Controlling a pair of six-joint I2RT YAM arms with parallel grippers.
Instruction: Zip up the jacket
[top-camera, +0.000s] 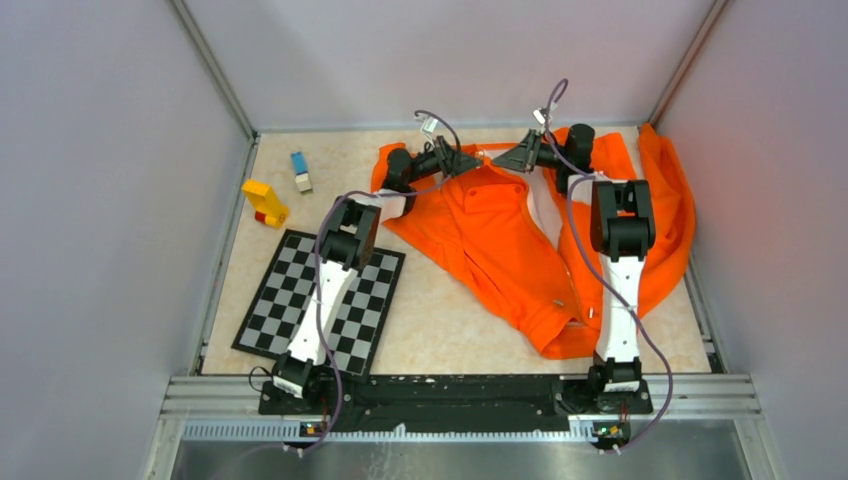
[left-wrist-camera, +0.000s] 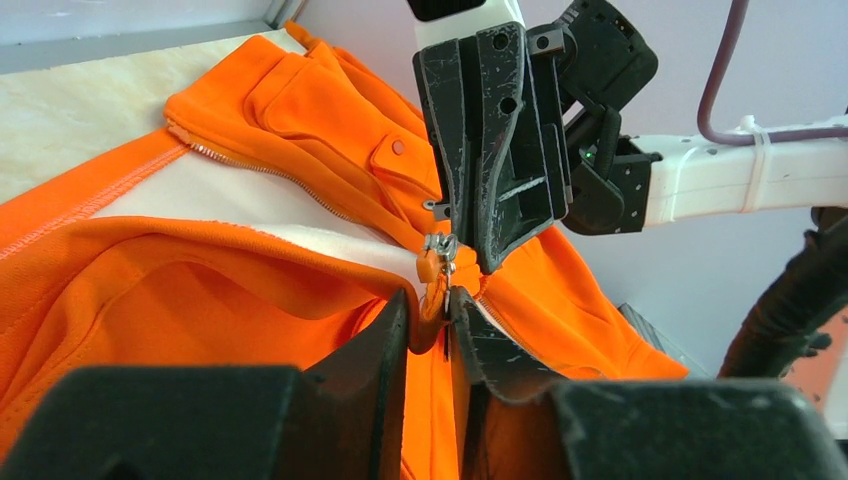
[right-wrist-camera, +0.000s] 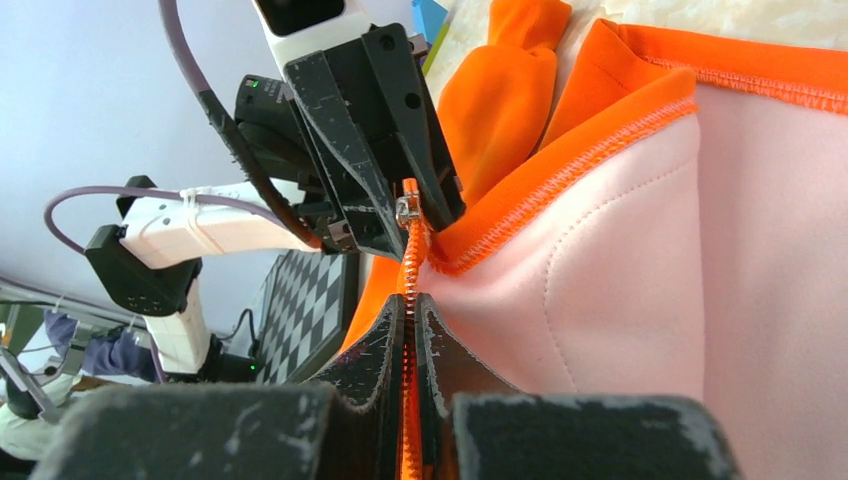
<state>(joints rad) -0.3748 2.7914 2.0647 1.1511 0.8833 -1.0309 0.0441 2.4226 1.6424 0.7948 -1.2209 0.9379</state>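
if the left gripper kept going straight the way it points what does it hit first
Most likely the zipper slider, just ahead of the left gripper, which is closing on the jacket. The right gripper sits right behind it; the gap between them is hard to judge.

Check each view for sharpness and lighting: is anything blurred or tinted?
Top view: even, sharp, the jacket casting an orange glow on the right wall. Left wrist: left gripper soft, zipper crisp. Right wrist: right gripper soft, lining tinted pink.
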